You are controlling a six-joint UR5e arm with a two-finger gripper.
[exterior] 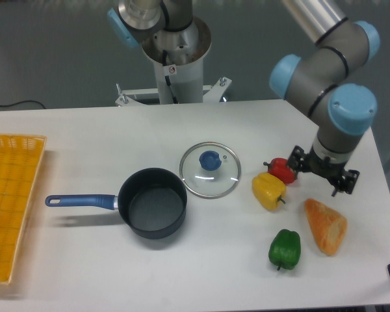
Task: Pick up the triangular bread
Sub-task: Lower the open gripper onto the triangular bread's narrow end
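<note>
The triangular bread is an orange-tan wedge with a pale mottled crust. It lies on the white table at the right, its point toward the back left. My gripper hangs just behind the bread, right of the red pepper. Its black mount and fingers under the grey wrist show. They are open. It holds nothing that I can see and does not touch the bread.
A yellow pepper and a green pepper lie left of the bread. A glass lid with a blue knob and a dark pot with a blue handle sit mid-table. A yellow basket is at the left edge.
</note>
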